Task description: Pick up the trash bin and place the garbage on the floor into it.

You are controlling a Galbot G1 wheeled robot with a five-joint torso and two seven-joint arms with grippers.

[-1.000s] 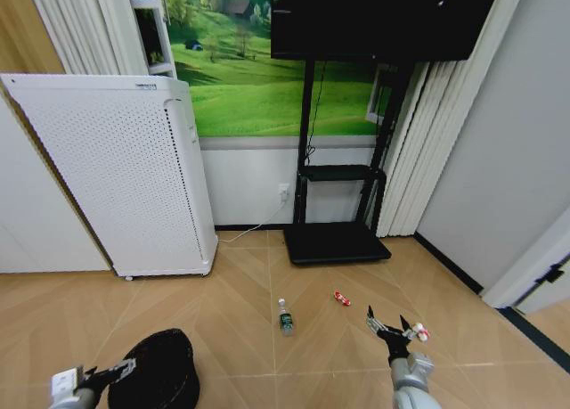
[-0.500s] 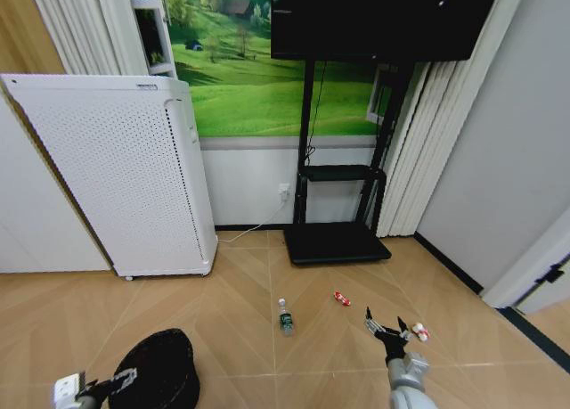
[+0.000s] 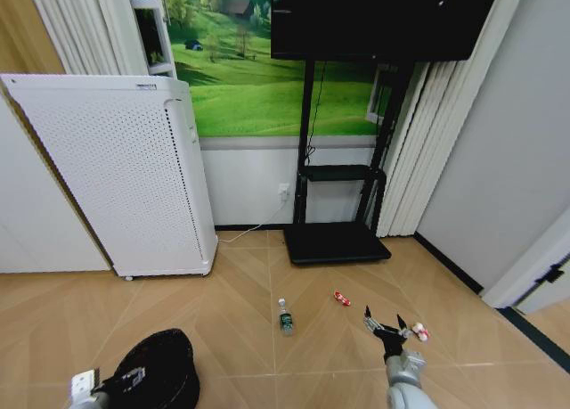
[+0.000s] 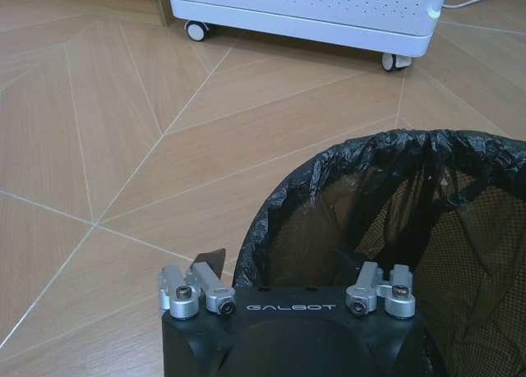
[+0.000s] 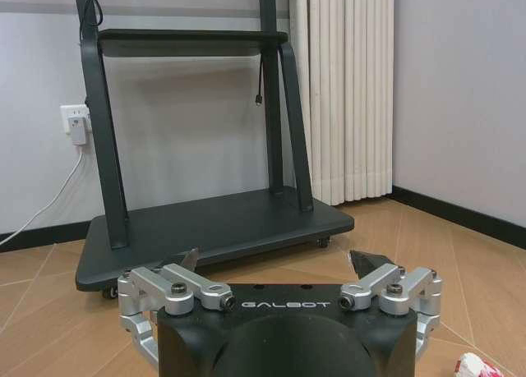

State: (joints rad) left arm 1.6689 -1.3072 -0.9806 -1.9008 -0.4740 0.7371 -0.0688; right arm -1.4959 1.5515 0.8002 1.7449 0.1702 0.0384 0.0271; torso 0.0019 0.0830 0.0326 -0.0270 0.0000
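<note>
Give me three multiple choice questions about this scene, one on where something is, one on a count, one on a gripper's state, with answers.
1. Where is the left gripper?
A. at the trash bin's rim
B. over the bottle
C. against the white appliance

2. How many pieces of garbage lie on the floor?
A. one
B. three
C. five

3. How are the right gripper's fingers?
A. shut on the bottle
B. shut on nothing
C. spread open

Answers:
1 A: the left wrist view shows it straddling the trash bin rim, one finger outside.
2 B: the bottle, the red wrapper and the white-and-red piece.
3 C: the right wrist view shows its fingers apart with nothing between.
</note>
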